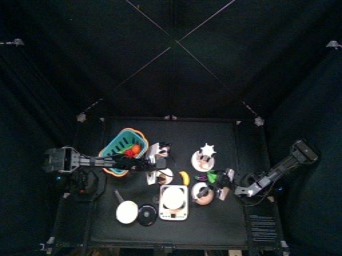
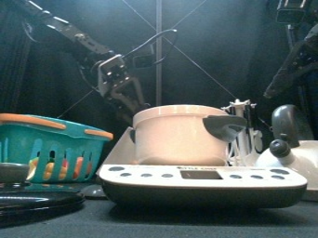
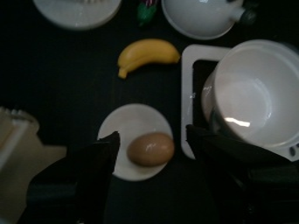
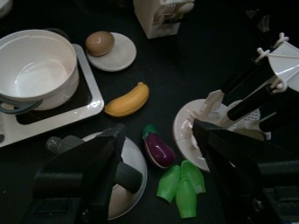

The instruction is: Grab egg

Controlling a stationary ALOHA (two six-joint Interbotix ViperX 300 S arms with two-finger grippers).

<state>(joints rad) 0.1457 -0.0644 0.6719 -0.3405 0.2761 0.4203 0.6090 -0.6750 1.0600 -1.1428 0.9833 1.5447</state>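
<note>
A brown egg (image 3: 149,149) lies on a small white plate (image 3: 122,131), next to a white pot (image 3: 251,87) and a banana (image 3: 149,57). My left gripper (image 3: 152,168) is open above it, and the egg shows between its two jaws. The right wrist view has the same egg (image 4: 100,42) on its plate, well beyond my open right gripper (image 4: 158,175), which holds nothing. From above, the left gripper (image 1: 155,160) reaches in over the plate (image 1: 163,178), and the right gripper (image 1: 241,188) stays at the table's right. The egg is hidden in the front view.
A white cooker base (image 2: 199,181) carrying the pot (image 2: 187,135) fills the front. A teal basket (image 2: 50,144) stands at the left, a kettle (image 2: 285,130) at the right. Banana (image 4: 126,99), eggplant (image 4: 159,147) and a green vegetable (image 4: 179,185) lie near the right gripper.
</note>
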